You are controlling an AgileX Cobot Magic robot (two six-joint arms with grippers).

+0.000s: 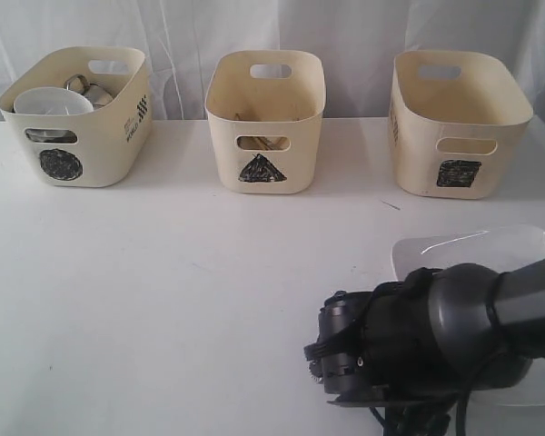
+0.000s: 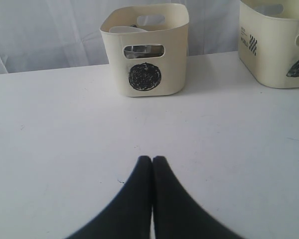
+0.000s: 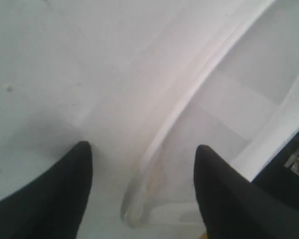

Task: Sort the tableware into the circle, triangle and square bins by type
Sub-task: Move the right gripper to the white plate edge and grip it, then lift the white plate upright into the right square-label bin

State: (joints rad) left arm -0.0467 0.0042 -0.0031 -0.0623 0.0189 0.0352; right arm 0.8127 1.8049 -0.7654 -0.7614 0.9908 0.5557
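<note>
Three bins are lined up along the back of the white counter (image 1: 163, 291). In the circle bin (image 1: 100, 136) the small white bowl (image 1: 53, 100) is seen, with steel ware (image 1: 86, 88) behind it, judged to be the mugs. More steel shows through the handle slot in the left wrist view, but what it belongs to cannot be told. Through the slot of the triangle bin (image 1: 300, 154) slender wooden-toned pieces (image 1: 263, 143) are glimpsed, probably the chopsticks. The spoon, fork and knife cannot be made out there. Nothing is seen inside the square bin (image 1: 418, 154), though its floor is hidden.

Only the large white squarish plate (image 1: 477, 247) is found lying loose on the counter, at the near right, partly covered by the right arm (image 1: 436, 336). The right pincer (image 3: 143, 146) is held apart, its fingers set on either side of the plate's raised rim (image 3: 189, 99), with nothing gripped yet. The left pincer (image 2: 152, 159) is closed together on nothing, well above bare counter and facing the circle bin.

The sorting is judged to be nearly complete. The round vessels and the long utensils appear to be binned, and the plate is what is left, presumably meant for the square bin. The grasp on its thin rim is not yet made.
</note>
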